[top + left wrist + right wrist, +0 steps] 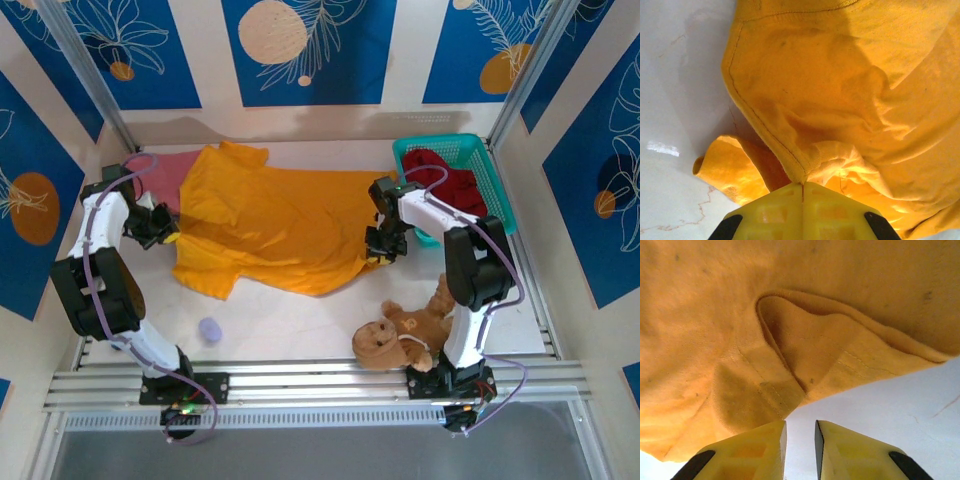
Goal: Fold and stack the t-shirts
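Three t-shirts (orange (270,225), pink (160,175), red (447,178)): left end effector (802,186) pinches the orange, right end effector (800,424) slightly spread

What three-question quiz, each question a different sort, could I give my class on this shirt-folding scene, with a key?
1. True or false: the left claw is shut on the orange shirt.
2. Where does the dark red shirt lie? A on the floor; B in the basket; C over an arm.
3. Which thing peeks out from under the orange shirt's far left edge?
Key: 1 true; 2 B; 3 the pink shirt.
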`<state>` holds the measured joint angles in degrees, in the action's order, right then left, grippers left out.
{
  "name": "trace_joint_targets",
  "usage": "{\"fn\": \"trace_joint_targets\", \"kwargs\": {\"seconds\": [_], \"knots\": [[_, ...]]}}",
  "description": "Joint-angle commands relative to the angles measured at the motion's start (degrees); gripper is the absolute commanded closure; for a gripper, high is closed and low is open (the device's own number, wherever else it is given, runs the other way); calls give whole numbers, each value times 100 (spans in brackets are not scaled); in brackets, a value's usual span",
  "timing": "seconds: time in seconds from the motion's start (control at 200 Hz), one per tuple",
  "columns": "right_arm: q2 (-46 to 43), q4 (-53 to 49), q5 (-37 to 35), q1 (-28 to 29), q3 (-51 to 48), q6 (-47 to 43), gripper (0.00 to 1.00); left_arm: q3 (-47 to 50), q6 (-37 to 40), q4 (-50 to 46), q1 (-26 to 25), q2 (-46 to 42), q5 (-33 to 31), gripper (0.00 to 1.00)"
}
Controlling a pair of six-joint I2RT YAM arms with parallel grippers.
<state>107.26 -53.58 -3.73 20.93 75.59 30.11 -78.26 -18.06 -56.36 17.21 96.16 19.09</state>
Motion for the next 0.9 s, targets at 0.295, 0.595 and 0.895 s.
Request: {"fn": "trace_joint_targets", "kwargs": {"seconds": [0.295,0.595,0.895], "knots": [[582,110,391,174,127,5,75,52,38,-77,-51,-179,26,100],[570,-58,200,254,258,-22,82,66,66,-92,-51,-204,5,100],[386,-284,37,231,213,-92,78,83,44,-86,-51,-229,20,100]]}}
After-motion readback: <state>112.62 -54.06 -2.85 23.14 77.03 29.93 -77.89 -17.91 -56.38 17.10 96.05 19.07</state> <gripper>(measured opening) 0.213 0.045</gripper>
